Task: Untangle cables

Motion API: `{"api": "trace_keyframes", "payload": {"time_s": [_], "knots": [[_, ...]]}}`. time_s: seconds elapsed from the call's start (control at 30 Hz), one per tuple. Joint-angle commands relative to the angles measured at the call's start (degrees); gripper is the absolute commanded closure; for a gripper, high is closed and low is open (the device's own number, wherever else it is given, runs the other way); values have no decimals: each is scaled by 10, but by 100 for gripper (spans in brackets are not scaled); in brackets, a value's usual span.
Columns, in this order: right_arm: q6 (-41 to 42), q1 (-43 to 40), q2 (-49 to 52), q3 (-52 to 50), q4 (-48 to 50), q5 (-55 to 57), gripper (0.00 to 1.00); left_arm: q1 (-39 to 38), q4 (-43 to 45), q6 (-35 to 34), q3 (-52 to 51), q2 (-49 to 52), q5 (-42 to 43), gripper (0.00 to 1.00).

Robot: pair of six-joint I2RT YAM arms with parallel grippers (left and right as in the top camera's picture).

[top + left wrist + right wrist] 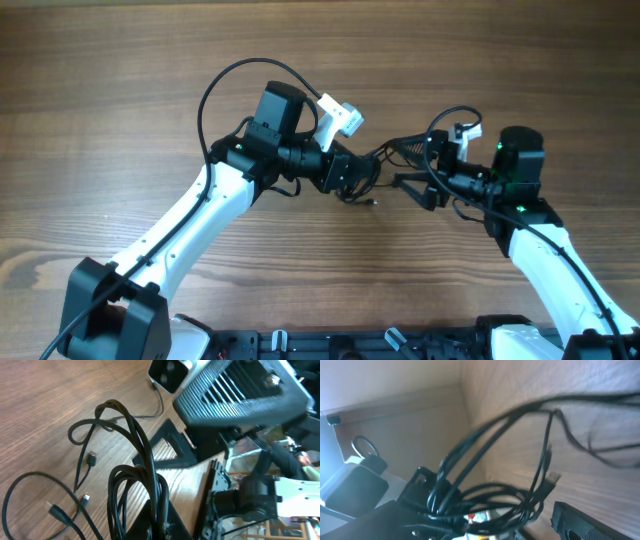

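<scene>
The cables (373, 160) are a small dark bundle of thin black cords between my two grippers at the table's middle. My left gripper (355, 180) is shut on the bundle. In the left wrist view the cords (145, 455) rise in loops out of the jaws (160, 527), and loose plug ends (91, 459) hang above the wood. My right gripper (407, 168) is open, its fingers spread on either side of the bundle's right end. In the right wrist view the looped cables (490, 450) hang between its fingers (495, 507), draped over the left finger.
The wooden table (120, 100) stretches all round. My left arm (190, 220) comes in from the bottom left, my right arm (555, 260) from the bottom right. The right gripper's open finger (172, 447) shows close behind the cords in the left wrist view.
</scene>
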Motion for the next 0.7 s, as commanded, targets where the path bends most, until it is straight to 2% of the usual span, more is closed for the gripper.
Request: {"api": "trace_keyframes", "payload": {"time_s": [0.0,0.17,0.23,0.3,0.37,0.4,0.43,0.47,0.53,0.57,0.6,0.63,0.67], "knots": [[64,33,7,3,5,43,2,-19,3,20,-1,-13,-12,96],[81,51,20,3,81,144,11,-61,3,20,-1,-13,-12,96],[49,51,30,3,132,188,21,-73,1,21,-1,-13,-13,96],[6,50,38,3,174,211,46,-78,-7,34,-1,-13,-14,96],[-37,46,40,3,218,209,78,-77,-17,35,-1,-13,-28,96],[-64,41,39,3,249,197,89,-75,-27,34,-1,-13,-48,96],[-78,37,39,3,278,181,94,-73,-35,30,-1,-13,-71,94],[-83,31,39,3,312,163,95,-70,-45,26,-1,-13,-108,90],[-83,21,39,3,365,140,96,-63,-48,-29,-1,-13,-180,72],[-82,15,39,4,393,131,95,-57,-47,-82,-1,-13,-230,61],[-83,12,39,4,408,127,95,-53,-46,-114,-1,-13,-258,41],[-86,8,39,5,425,127,95,-46,-46,-159,-1,-13,-292,0],[-102,6,39,5,438,122,95,-31,-46,-233,-1,-13,-330,0]]}}
